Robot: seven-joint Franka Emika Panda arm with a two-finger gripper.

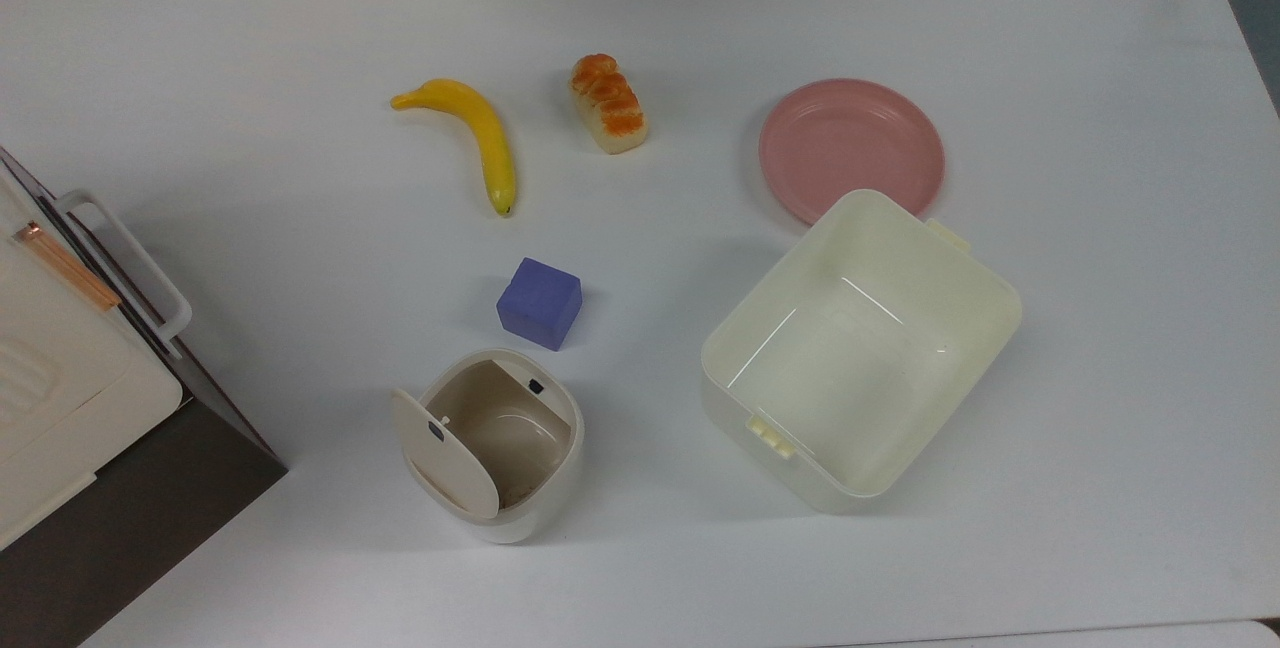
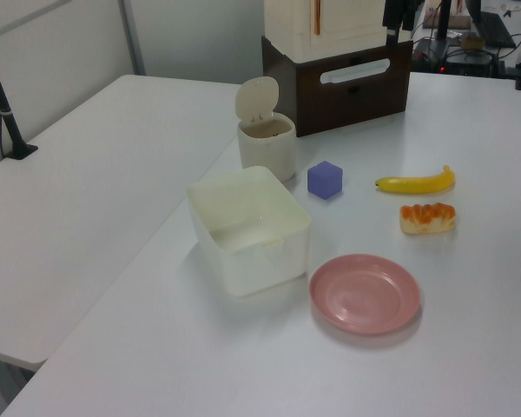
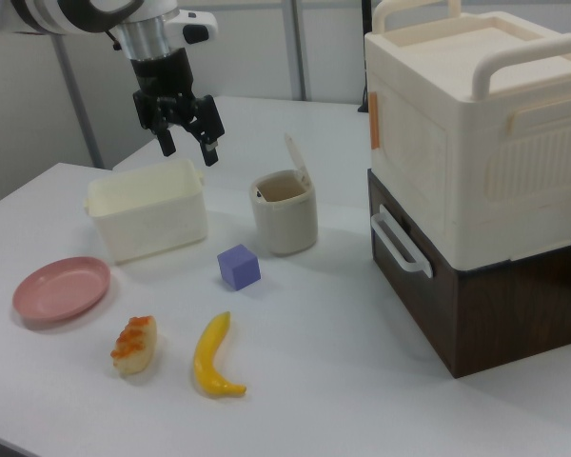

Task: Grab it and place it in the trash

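Note:
The trash (image 1: 522, 526) is a small beige-white bin with a tan inside, standing at the table's front in the top view. Its round lid (image 1: 443, 452) is tipped up, so the mouth is uncovered. The bin also shows as the trash (image 2: 267, 148) and the trash (image 3: 284, 227). "It" is out of view on the table. A faint pale speckled patch (image 1: 514, 495) lies on the bin's floor, too small to identify. My gripper (image 3: 188, 150) hangs high in the air, open and empty, far from the bin. It sits at the top edge as the gripper (image 2: 400, 13).
A purple cube (image 1: 540, 303) sits just behind the bin. A banana (image 1: 480, 138), an orange-topped bread loaf (image 1: 608, 115) and a pink plate (image 1: 850, 148) lie farther back. A cream rectangular tub (image 1: 985, 323) stands at the top view's right, a stacked box (image 1: 60, 368) at the top view's left.

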